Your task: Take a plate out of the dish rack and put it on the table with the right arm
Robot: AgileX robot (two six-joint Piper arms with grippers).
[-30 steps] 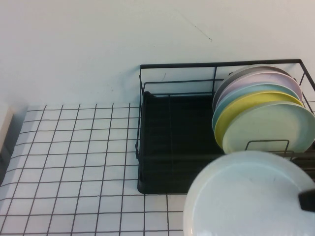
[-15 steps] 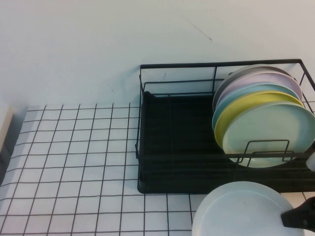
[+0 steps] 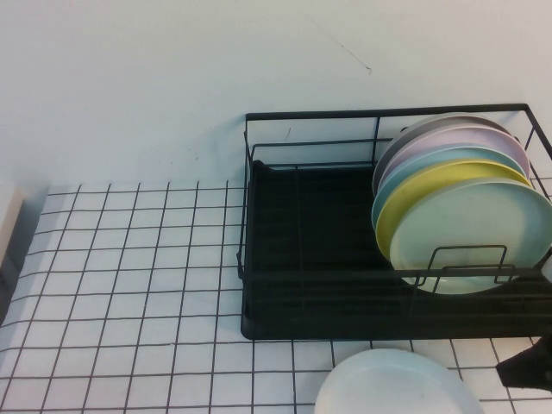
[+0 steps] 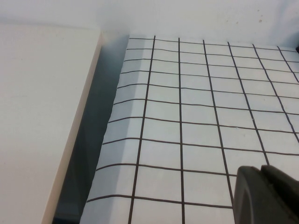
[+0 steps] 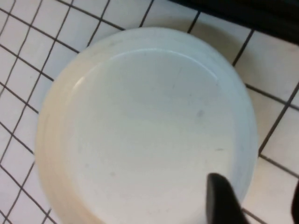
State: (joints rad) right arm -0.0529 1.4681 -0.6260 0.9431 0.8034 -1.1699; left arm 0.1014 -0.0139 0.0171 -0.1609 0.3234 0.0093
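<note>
left hand (image 4: 266,196): low, parked, only its tip seen | right hand (image 5: 254,198): low, fingers apart, holding nothing

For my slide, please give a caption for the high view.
White plate lies on the table before the dish rack; right gripper beside it.

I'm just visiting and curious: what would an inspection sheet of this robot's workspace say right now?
Surface: white gridded table.
Job's things: white plate lying flat on the table in front of the black dish rack.
Clutter: five coloured plates standing upright in the rack.
Grippers: right gripper open, one finger over the plate's rim; left gripper low above bare table, far from the rack.
Cables: nothing seen.
Surroundings: plain white wall.
</note>
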